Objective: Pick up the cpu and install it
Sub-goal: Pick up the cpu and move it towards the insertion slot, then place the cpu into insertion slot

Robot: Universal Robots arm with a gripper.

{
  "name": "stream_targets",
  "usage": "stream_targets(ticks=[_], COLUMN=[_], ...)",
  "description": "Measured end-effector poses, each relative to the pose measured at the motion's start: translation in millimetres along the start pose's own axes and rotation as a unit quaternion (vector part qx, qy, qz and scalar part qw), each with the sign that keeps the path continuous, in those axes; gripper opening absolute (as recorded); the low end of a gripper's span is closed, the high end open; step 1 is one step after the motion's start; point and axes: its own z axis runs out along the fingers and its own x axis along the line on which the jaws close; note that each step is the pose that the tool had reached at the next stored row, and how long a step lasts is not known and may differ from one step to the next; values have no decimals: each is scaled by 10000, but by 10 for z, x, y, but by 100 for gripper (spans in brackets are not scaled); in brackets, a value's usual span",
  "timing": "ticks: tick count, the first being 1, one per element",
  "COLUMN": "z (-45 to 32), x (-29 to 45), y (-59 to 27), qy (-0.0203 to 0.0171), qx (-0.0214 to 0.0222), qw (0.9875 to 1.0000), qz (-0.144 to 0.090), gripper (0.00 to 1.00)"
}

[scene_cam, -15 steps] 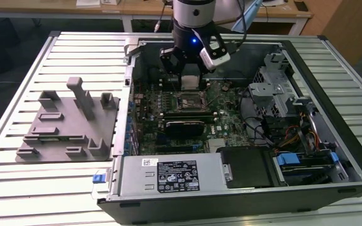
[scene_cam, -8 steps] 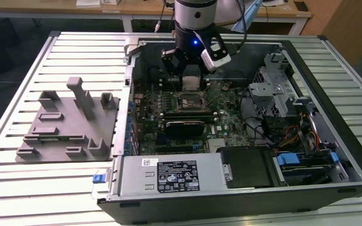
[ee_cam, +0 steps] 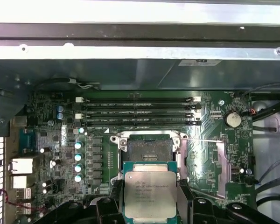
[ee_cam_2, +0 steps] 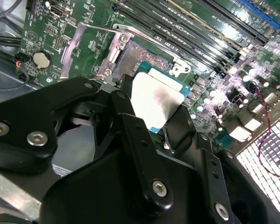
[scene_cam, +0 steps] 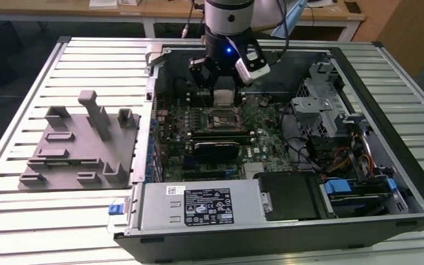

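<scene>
arm (scene_cam: 229,16): silvery-grey tube | blue light (scene_cam: 229,51) glowing above the jaws | jaws: chunky black links, shiny silver screws (ee_cam_2: 159,187) all over

Arm (scene_cam: 229,16) standing near vertical in exterior view. Wrist (scene_cam: 223,40) pointing straight down, blue light (scene_cam: 229,51) glowing on its side. Hand (scene_cam: 224,99) hanging below wrist. Black fingers (ee_cam_2: 130,130) clamping cpu (ee_cam: 149,193) by two opposite edges and gripping it between them, its metal top showing in both wrist views.
</scene>
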Motion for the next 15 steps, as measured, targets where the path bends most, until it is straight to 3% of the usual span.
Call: stream_targets(ticks=[5, 7, 15], z=[72, 98, 104], x=[-15, -18, -18], y=[33, 41, 42], qy=[5, 5, 8], qx=[2, 23, 29], qw=[10000, 10000, 10000], qz=[1, 0, -1], gripper=[54, 54, 54])
